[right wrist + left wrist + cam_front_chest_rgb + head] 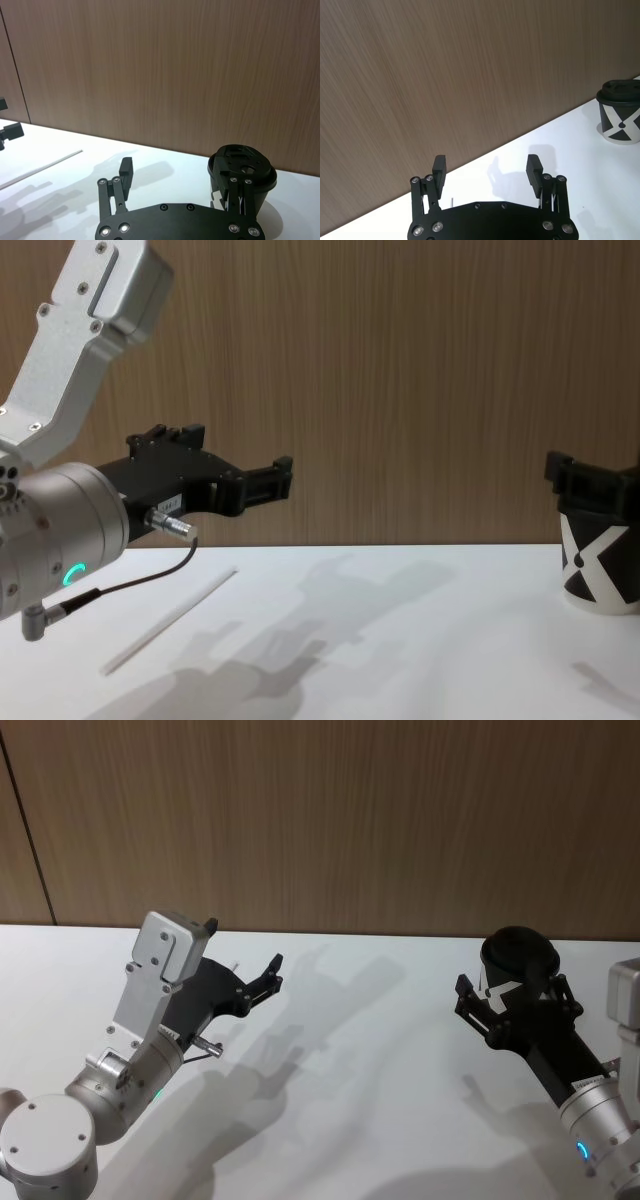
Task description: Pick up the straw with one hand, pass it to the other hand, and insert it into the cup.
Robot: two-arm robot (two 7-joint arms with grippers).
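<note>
The white straw (170, 621) lies flat on the white table, below my left gripper; it also shows far off as the straw (41, 167) in the right wrist view. My left gripper (487, 172) hovers above the table with its fingers wide apart and nothing between them. It is the left gripper (275, 480) with the silver wrist and green light. The black cup (601, 570) with a white X stands upright at the right. My right gripper (175, 180) is open at lid height, close in front of the cup (243, 167), one finger overlapping it.
A wood-panelled wall (330, 820) runs along the table's far edge. A thin black cable (130, 585) hangs from the left wrist. The table (380, 1060) is bare white between the two arms.
</note>
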